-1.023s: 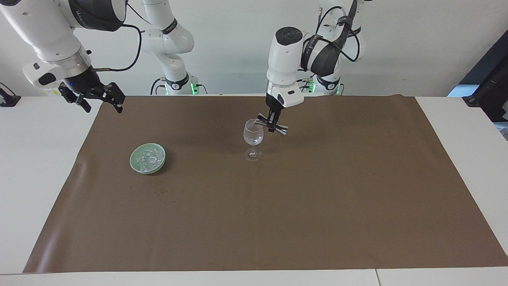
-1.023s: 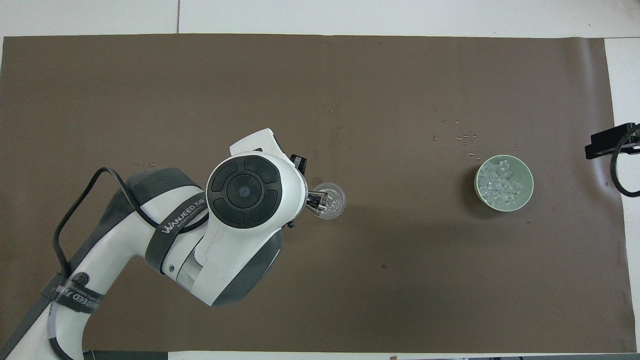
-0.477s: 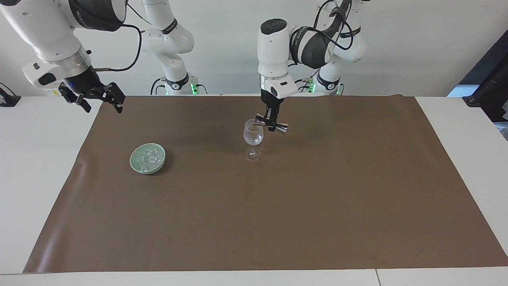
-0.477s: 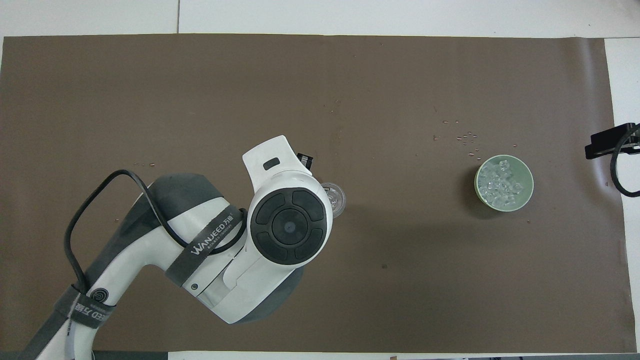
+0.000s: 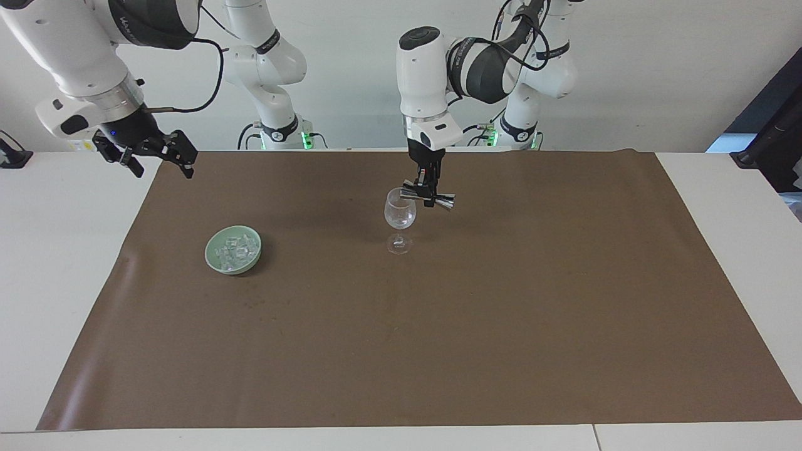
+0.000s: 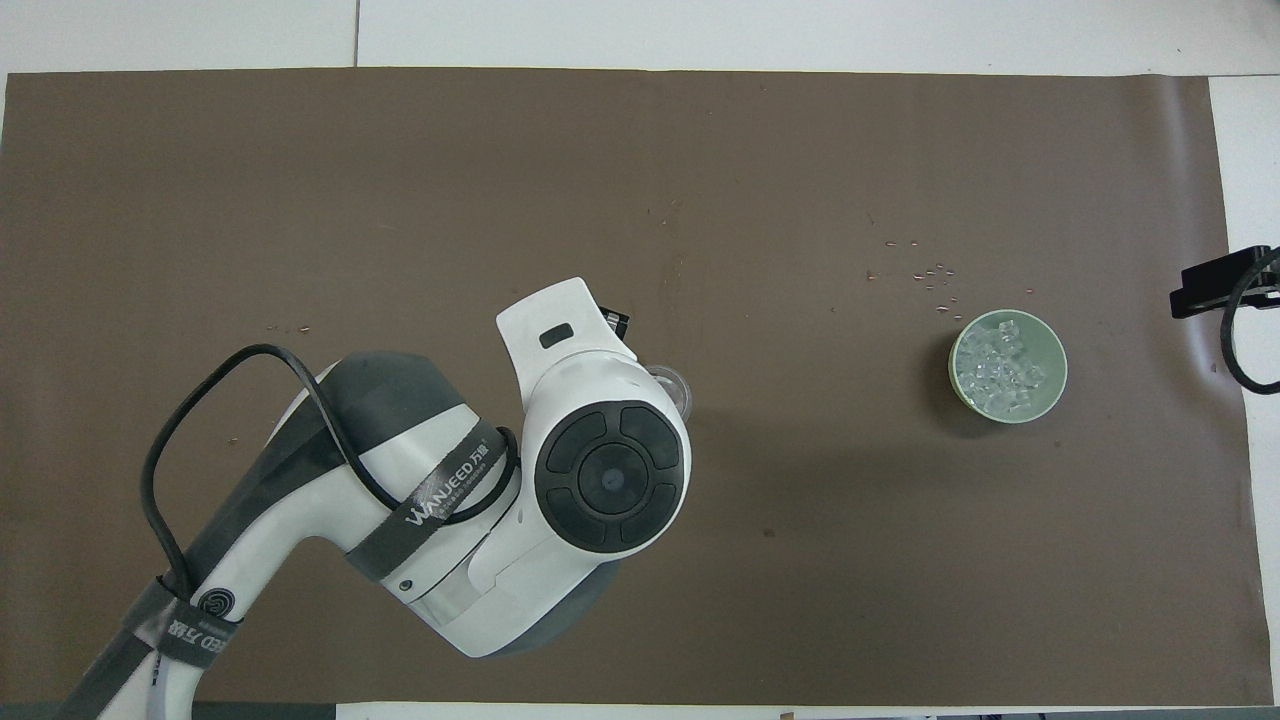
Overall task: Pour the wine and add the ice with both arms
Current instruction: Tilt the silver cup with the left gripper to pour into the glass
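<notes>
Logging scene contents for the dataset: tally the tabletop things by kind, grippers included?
Wine glass: 1
Metal jigger, held tilted at the glass rim: 1
Green bowl of ice: 1
Brown mat: 1
Grippers: 2, left gripper on the jigger, right gripper waiting over the mat's edge
Total: 6

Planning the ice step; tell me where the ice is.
The ice sits in a green bowl on the brown mat, toward the right arm's end, well apart from the wine glass.
</notes>
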